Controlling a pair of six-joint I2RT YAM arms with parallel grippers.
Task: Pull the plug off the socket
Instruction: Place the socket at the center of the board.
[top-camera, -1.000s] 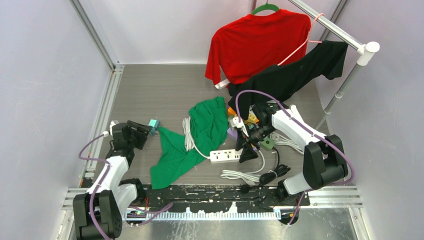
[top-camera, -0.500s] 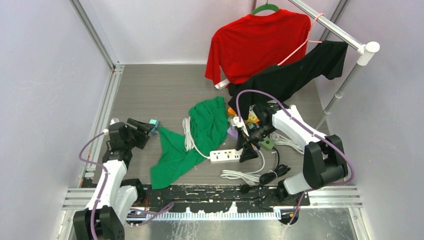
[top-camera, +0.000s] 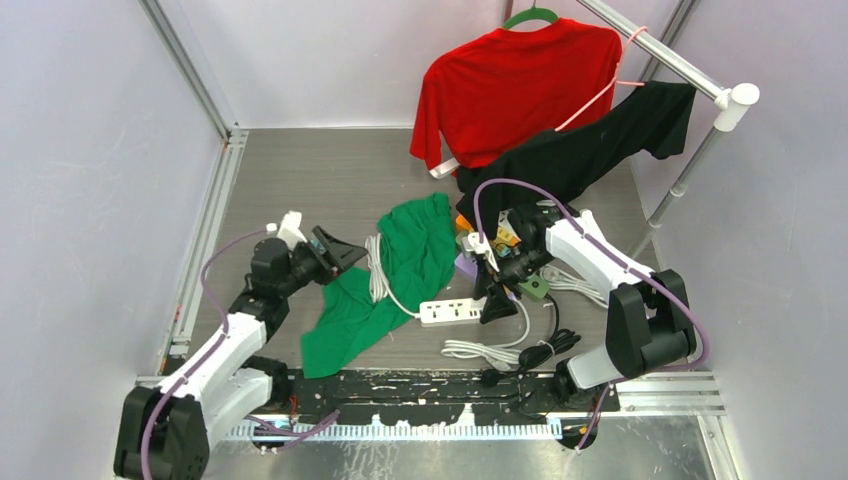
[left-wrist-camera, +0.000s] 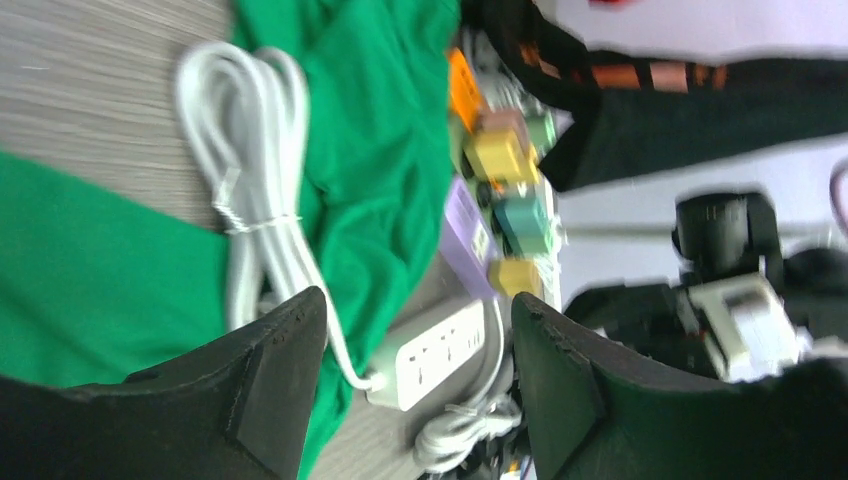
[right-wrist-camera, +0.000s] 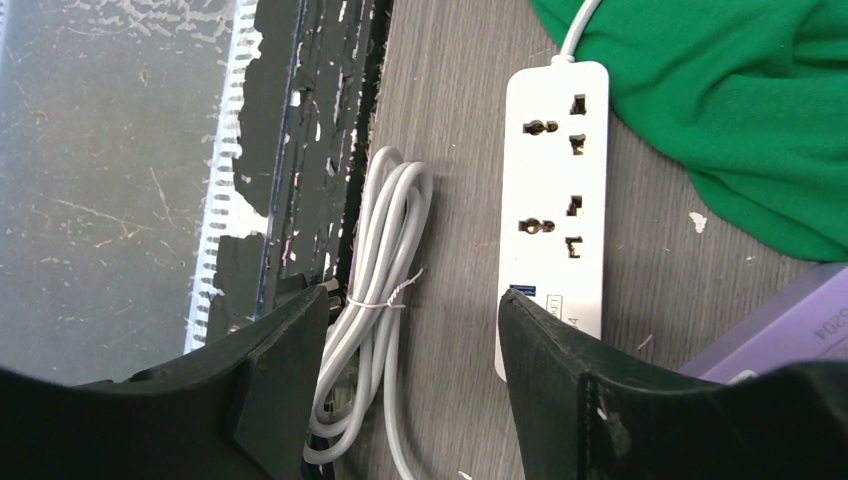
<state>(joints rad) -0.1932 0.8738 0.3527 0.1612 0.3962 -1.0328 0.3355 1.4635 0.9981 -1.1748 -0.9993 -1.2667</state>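
Observation:
The white power strip (top-camera: 450, 312) lies on the grey table next to the green shirt (top-camera: 400, 270). In the right wrist view the strip (right-wrist-camera: 557, 200) shows two sockets, both bare; I see no plug in them, and its near end is hidden behind my finger. My right gripper (top-camera: 497, 300) (right-wrist-camera: 412, 300) hangs open over that end and a tied white cable bundle (right-wrist-camera: 375, 300), holding nothing. My left gripper (top-camera: 340, 255) (left-wrist-camera: 420, 305) is open in the air at the shirt's left edge, pointing toward the strip (left-wrist-camera: 435, 355).
A coiled white cord (top-camera: 376, 265) lies on the green shirt. Coloured blocks (left-wrist-camera: 500, 150) and a purple board (right-wrist-camera: 790, 320) sit behind the strip. Red (top-camera: 510, 80) and black (top-camera: 590, 145) shirts hang from a rack at the back right. Black cable (top-camera: 545, 350) lies near the front edge.
My left arm has swung from the table's left side toward the middle, and its gripper now covers the spot where a teal block lay. The right arm has stayed put.

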